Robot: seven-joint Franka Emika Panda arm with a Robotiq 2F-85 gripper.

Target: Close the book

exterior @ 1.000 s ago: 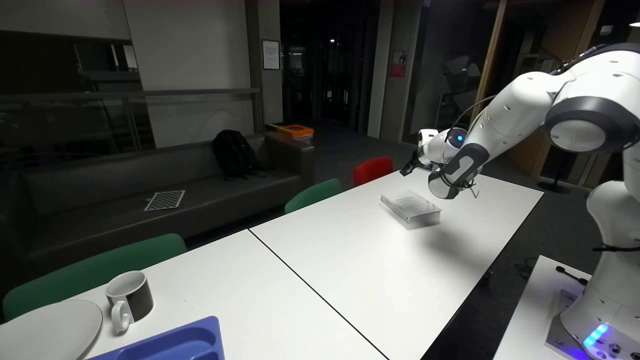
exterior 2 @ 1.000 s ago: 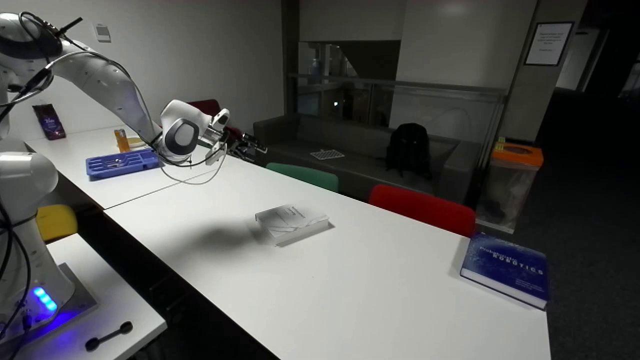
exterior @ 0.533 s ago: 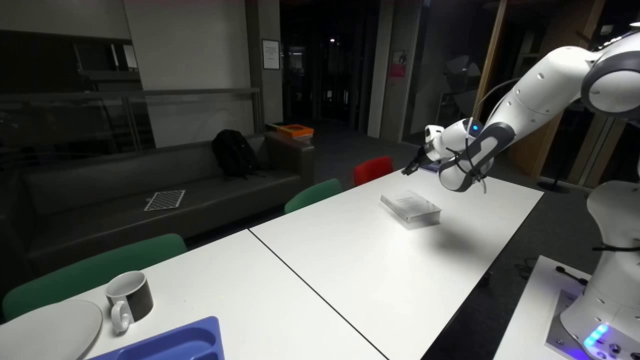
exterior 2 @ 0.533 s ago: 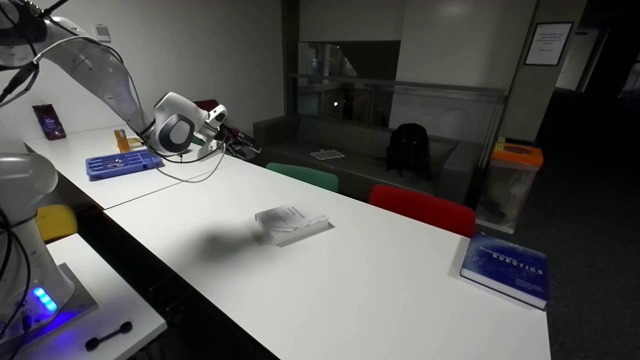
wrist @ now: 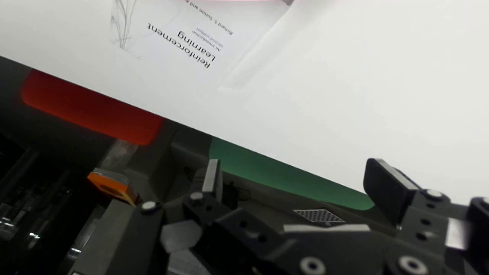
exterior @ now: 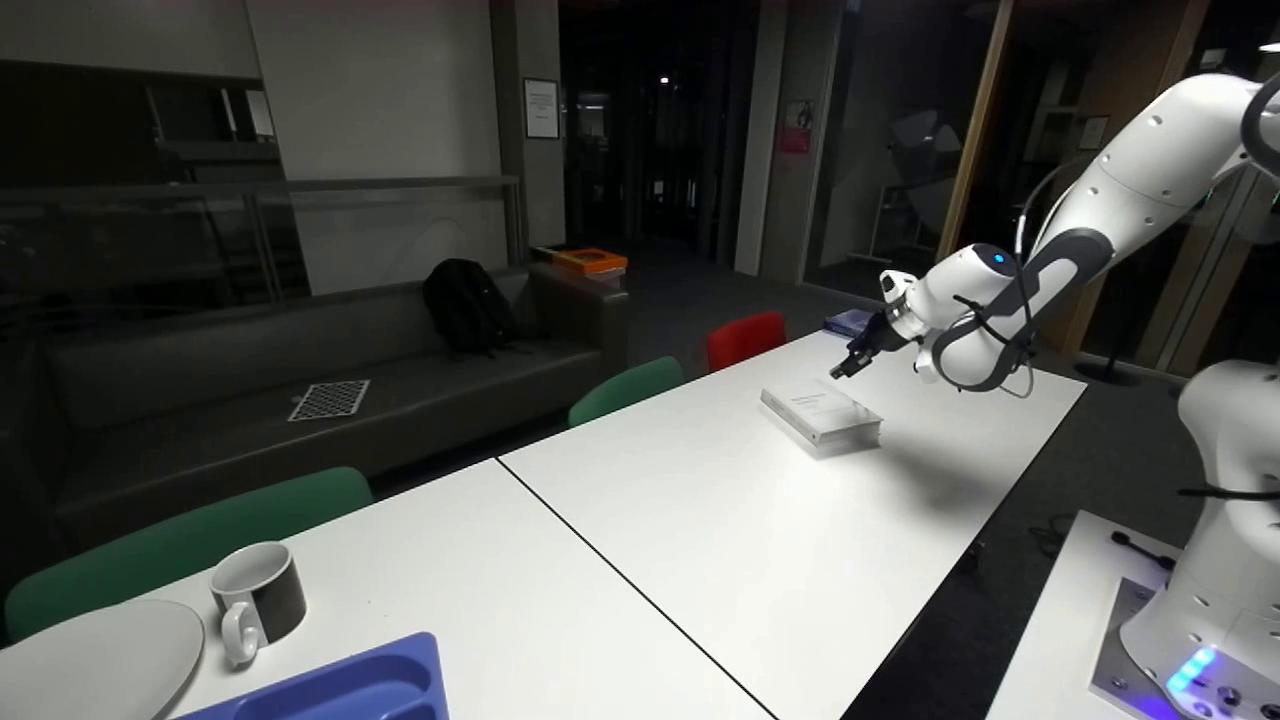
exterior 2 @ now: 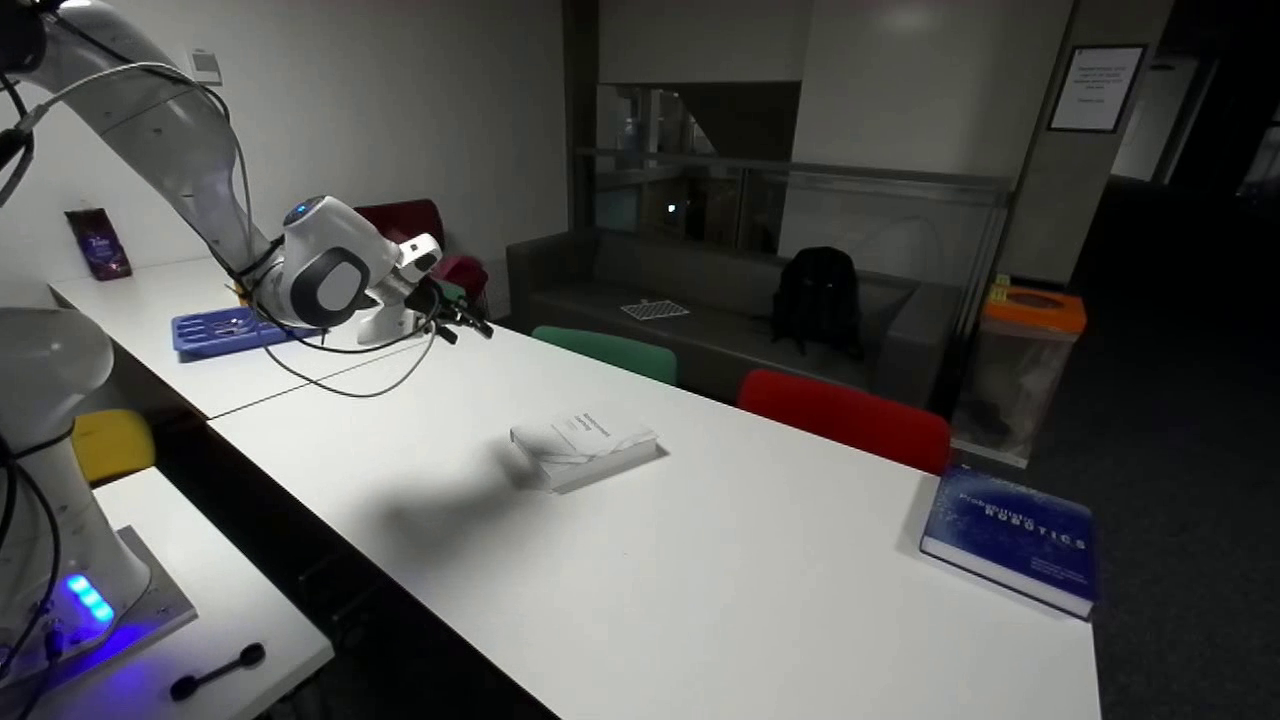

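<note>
"White jointed robot arm [exterior: 1140, 185] and black two-fingered gripper [exterior: 842, 370] have moved right and lower this past half-second in an exterior view. What's to their left?"

"Below and left of the gripper, the thick white rectangular book [exterior: 822, 412] lies flat, cover up. I'd judge it closed, resting so the cover stays put."

"And the gripper, further right?"

"Its dark fingers [wrist: 386, 189] stand wide apart, nothing between them, touching neither the book nor the long white tabletop [exterior: 740, 540] beneath. Likely it's held off to leave the cover undisturbed."
</note>
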